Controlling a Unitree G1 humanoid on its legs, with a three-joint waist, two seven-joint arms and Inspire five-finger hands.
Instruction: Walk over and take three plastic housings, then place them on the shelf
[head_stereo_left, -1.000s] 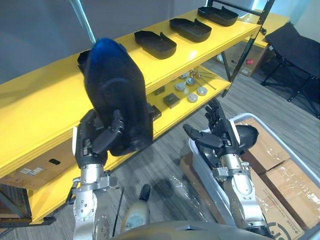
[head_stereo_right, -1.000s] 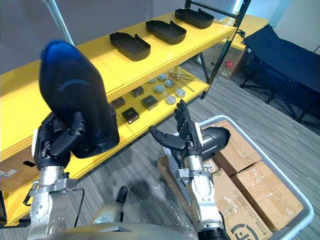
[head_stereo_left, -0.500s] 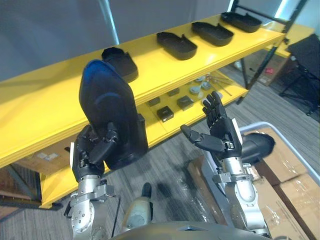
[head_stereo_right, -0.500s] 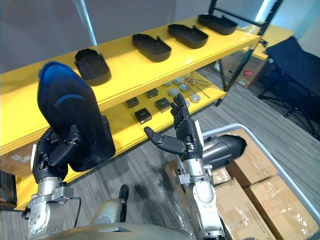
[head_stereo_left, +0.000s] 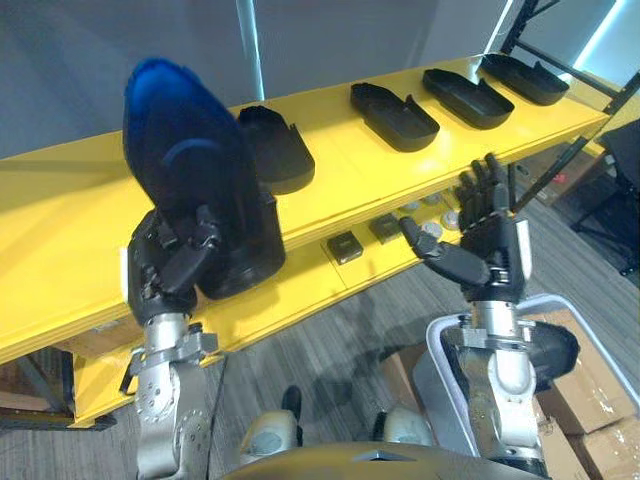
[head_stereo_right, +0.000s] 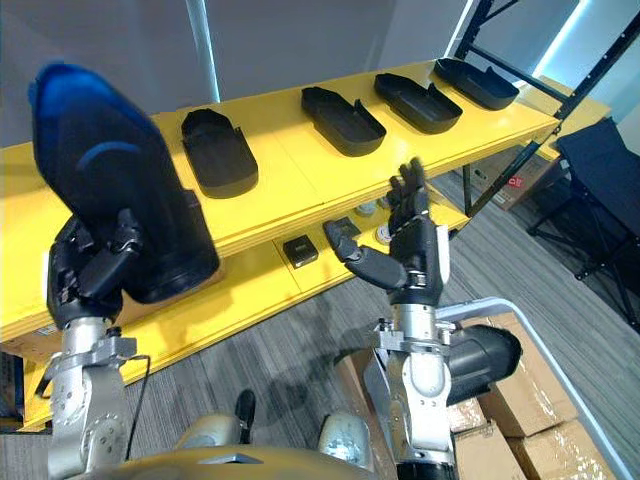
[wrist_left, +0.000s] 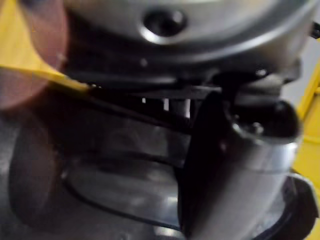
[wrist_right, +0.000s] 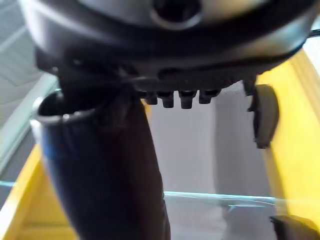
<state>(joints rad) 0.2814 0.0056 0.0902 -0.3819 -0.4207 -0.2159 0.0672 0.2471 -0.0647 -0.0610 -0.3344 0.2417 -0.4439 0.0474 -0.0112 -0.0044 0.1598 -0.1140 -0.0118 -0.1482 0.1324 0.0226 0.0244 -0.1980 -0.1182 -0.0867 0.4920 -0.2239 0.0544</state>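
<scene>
My left hand (head_stereo_left: 168, 268) is shut on a black plastic housing (head_stereo_left: 195, 185) with a blue-lit top, held upright in front of the yellow shelf (head_stereo_left: 70, 230). The same housing (head_stereo_right: 110, 180) rises above the left hand (head_stereo_right: 88, 275) in the right eye view. Several black housings lie in a row on the shelf's top board: one (head_stereo_left: 272, 148) just right of the held one, others (head_stereo_left: 394, 102) (head_stereo_left: 468, 97) farther right. My right hand (head_stereo_left: 480, 240) is raised with straight, spread fingers and holds nothing.
The shelf's lower board (head_stereo_left: 330, 275) carries small dark blocks (head_stereo_left: 345, 246) and round parts. A grey cart rim (head_stereo_left: 450, 340) with another dark housing (head_stereo_right: 485, 360) and cardboard boxes (head_stereo_right: 530, 400) sits low right. A black shelf upright (head_stereo_right: 590, 90) stands at the right.
The camera has shifted, bringing the shelf closer and more central. My left hand has moved the housing sideways at the same height. My right hand has risen, still open.
</scene>
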